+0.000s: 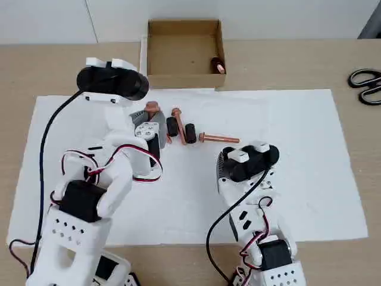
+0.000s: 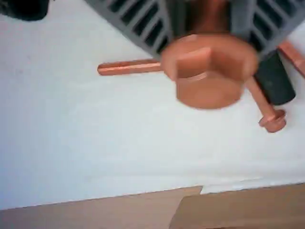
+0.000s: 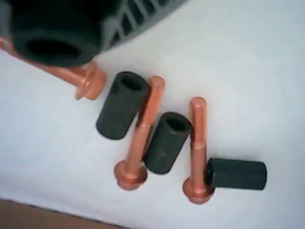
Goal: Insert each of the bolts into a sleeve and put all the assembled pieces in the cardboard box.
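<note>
Left gripper (image 1: 151, 117) sits over the paper (image 1: 297, 179) just short of the box (image 1: 182, 25), closed on the held bolt (image 2: 208, 71). The bolt's head faces the wrist cam, with a ribbed gray finger on each side of the shank. Right gripper (image 1: 225, 164) is tucked under its own arm near mid-paper. In the right wrist view the held sleeve (image 3: 50, 40) sits up close against the gray finger (image 3: 136, 14), off the paper, bore toward the cam, so it reads as clamped on it. Loose parts lie between the grippers. First sleeve (image 1: 172, 126) is just beside the left gripper. Angled bolt (image 1: 178, 124) touches it, head toward the box. Second sleeve (image 1: 190, 133) is just on the bolt's other side. Flat bolt (image 1: 219, 138) lies crosswise, head near the second sleeve and tip pointing at the right arm. In the right wrist view more loose bolts and sleeves lie side by side on the paper, alternating, some touching. The box is open-topped, past the paper's far edge, with one assembled piece (image 1: 218, 64) inside against its right wall. Scissors (image 1: 366, 85) are on the bare table (image 1: 297, 65), far right, well apart from everything.
</note>
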`<state>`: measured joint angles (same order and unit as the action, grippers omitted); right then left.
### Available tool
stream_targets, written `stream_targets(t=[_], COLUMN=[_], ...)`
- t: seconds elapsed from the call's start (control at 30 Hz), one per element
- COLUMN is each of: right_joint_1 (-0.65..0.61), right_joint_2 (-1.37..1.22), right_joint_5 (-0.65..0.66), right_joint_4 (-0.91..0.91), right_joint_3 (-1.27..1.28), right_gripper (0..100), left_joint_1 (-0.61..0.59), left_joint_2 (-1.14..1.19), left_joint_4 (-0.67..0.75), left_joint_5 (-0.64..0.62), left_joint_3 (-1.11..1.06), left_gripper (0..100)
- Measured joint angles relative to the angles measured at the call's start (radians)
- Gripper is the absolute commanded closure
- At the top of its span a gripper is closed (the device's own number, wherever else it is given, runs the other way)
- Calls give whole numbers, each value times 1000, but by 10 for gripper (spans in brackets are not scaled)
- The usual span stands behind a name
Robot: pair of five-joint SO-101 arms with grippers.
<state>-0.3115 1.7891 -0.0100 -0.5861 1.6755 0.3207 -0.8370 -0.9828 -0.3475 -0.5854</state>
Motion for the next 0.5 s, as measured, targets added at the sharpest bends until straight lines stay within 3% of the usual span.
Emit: stream_targets(t=[0.23,0.5], right_joint_1=[-71,-78], right_joint_2=[0,2], right_joint_5=[-3,-3], right_joint_4=[0,0], right_joint_3=[0,0], right_gripper=[995,995], left_joint_1=[43,155], left_joint_2=[0,0], left_joint_4=[361,508], left_joint_5=[-11,-11], left_joint_3=[-216,-269], left_gripper=[995,995])
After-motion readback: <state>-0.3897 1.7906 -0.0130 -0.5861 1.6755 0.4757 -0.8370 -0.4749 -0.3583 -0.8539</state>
